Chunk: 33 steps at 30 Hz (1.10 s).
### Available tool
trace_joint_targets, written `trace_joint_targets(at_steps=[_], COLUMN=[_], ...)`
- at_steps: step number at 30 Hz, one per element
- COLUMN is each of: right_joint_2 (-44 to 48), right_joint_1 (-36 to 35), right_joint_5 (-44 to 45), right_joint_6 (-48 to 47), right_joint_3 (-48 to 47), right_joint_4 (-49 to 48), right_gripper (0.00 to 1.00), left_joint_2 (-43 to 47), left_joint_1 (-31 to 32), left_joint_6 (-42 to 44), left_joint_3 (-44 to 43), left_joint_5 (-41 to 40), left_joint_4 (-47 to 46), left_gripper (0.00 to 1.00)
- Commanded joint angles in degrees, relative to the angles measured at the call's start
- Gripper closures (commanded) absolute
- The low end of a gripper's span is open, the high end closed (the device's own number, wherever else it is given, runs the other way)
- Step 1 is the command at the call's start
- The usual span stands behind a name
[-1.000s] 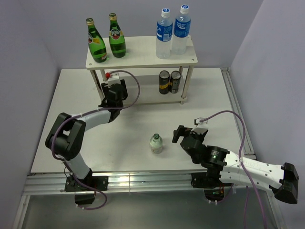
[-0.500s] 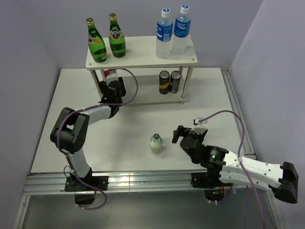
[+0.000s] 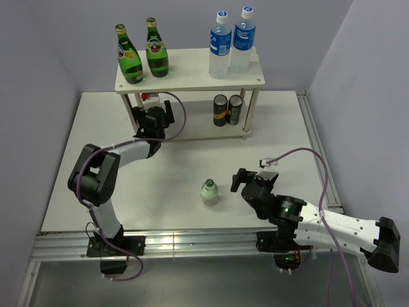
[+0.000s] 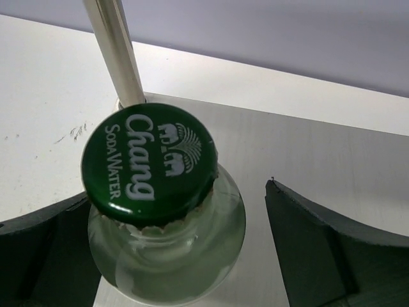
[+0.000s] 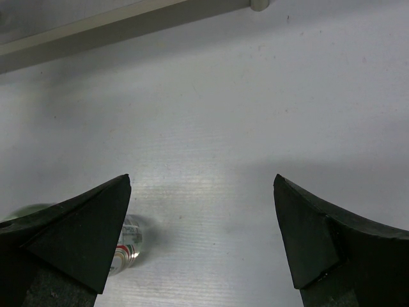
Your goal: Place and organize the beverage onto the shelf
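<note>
The shelf (image 3: pixel 192 73) stands at the back of the table. Two green glass bottles (image 3: pixel 142 56) stand on the left of its top board and two clear blue-label bottles (image 3: pixel 231 43) on the right. My left gripper (image 3: pixel 152 111) reaches into the left end of the lower tier. In the left wrist view it (image 4: pixel 177 192) is open around a small clear bottle (image 4: pixel 192 256) with a green cap, which stands on the lower board (image 4: pixel 319 147); the right finger is clear of the glass. Another small bottle (image 3: pixel 209 192) stands on the table. My right gripper (image 3: pixel 252 174) is open and empty just right of that one (image 5: pixel 128 242).
Two dark cans (image 3: pixel 227 109) stand on the lower tier toward the right. A shelf leg (image 4: pixel 115 51) rises just behind the small bottle in the left wrist view. Grey walls close in the table on three sides.
My left gripper pushed a little further into the lower tier, then opened and let go of the small green-capped bottle. The right arm has barely moved.
</note>
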State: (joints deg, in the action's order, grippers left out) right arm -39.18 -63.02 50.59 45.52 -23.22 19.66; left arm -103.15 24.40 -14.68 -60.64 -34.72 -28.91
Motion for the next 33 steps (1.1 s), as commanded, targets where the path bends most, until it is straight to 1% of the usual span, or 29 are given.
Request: trace_joint_targets(at_steps=[1,8,15,20,21,24,25,26,28,33], right_joint_2=[0.59,1.21,1.83,2.18,2.26,2.44,2.35,2.27,1.74,1.47], right_joint_1=[-0.26,-0.26,-0.26,-0.26,-0.26,-0.26,-0.26,-0.26,-0.26,-0.26], right_joint_5=[1.79,1.62,1.36,1.27,1.27,1.27,1.27,1.27,1.27,1.18], right_joint_6=[0.45,0.36,0.01,0.10,0.10,-0.08,0.01,-0.08,-0.17,-0.08], right_joint_3=[-0.86,-0.68,-0.42,-0.33,-0.24,-0.24,-0.16,-0.24,-0.33,-0.60], right_joint_4=[-1.82,-1.73,-2.00,-1.82,-1.82,-1.91,-2.08,-2.00,-2.17,-1.91], right_gripper=[0.00,0.00,0.00,0.00,0.00,0.00,0.00,0.00,0.00,0.00], left_joint_2=[2.78,7.35,11.21,16.57,17.63,22.63,25.52,26.94,30.45,33.19], left_joint_1=[-0.94,-0.76,0.38,1.61,1.96,5.21,8.26,10.12,14.07,15.06], left_joint_6=[-1.41,-5.01,-5.45,-7.20,-7.47,-8.61,-8.53,-8.27,-8.87,-11.68], left_joint_3=[-2.02,2.54,7.46,12.11,12.82,15.63,16.51,18.44,19.85,20.30], left_joint_5=[-2.46,-2.81,-2.90,-4.47,-5.09,-8.77,-10.53,-14.02,-15.37,-14.94], left_joint_4=[-3.01,0.50,2.10,4.55,6.56,10.34,11.84,12.46,14.74,19.49], left_gripper=[0.01,0.01,0.01,0.01,0.01,0.01,0.01,0.01,0.01,0.01])
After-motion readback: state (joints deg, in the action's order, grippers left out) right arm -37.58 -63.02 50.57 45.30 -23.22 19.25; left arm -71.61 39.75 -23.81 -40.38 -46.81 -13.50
